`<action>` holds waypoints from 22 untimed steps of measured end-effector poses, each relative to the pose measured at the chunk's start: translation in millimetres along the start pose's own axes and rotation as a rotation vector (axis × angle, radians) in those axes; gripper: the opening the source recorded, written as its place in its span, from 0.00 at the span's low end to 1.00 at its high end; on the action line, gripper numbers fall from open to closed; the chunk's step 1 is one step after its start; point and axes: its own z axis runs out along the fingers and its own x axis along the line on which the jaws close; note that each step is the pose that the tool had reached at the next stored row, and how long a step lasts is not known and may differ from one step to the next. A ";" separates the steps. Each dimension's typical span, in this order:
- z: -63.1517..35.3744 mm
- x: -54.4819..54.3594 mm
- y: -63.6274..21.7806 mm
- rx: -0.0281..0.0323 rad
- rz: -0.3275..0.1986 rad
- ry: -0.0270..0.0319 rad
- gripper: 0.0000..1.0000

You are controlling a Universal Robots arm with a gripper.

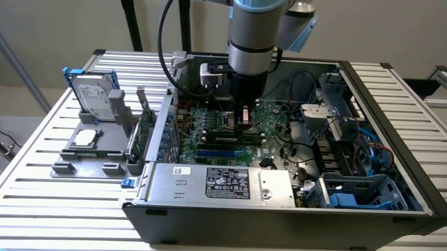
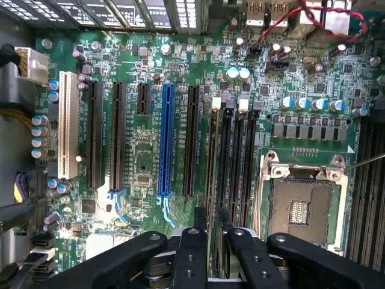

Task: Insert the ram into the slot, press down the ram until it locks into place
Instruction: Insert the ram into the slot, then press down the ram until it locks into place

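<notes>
The end effector (image 1: 246,119) is lowered inside the open computer case (image 1: 391,130), its black fingers (image 2: 191,253) drawn close together around the upper edge of the ram (image 1: 231,139), which stands on edge in a slot (image 2: 218,174) of the motherboard (image 1: 209,120). Room is tight: the power supply (image 1: 223,183) lies just in front of the ram, cables and the drive cage (image 1: 363,191) crowd the exterior view's right, and the case wall rises on the exterior view's left. The arm (image 1: 255,36) drops nearly vertically into the case, while a grey fixture (image 1: 91,151) with a hard drive (image 1: 94,97) stands apart on the slatted counter (image 1: 42,188).
</notes>
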 end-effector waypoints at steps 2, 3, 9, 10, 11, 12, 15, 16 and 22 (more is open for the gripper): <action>-3.5 0.0 2.4 0.0000 0.000 -0.0001 0.13; -4.7 0.0 4.0 0.0001 0.000 0.0000 0.13; -4.8 -0.1 6.0 0.0001 0.000 -0.0001 0.11; -4.8 -0.1 6.1 0.0001 0.000 -0.0001 0.11; -4.8 -0.1 6.1 0.0001 0.000 -0.0001 0.11; -4.8 -0.1 6.1 0.0001 0.000 -0.0001 0.11; -4.8 -0.1 6.3 0.0001 0.000 -0.0001 0.11; -4.8 -0.1 6.3 0.0001 0.000 -0.0001 0.11; -4.8 -0.1 6.4 0.0001 0.000 -0.0002 0.11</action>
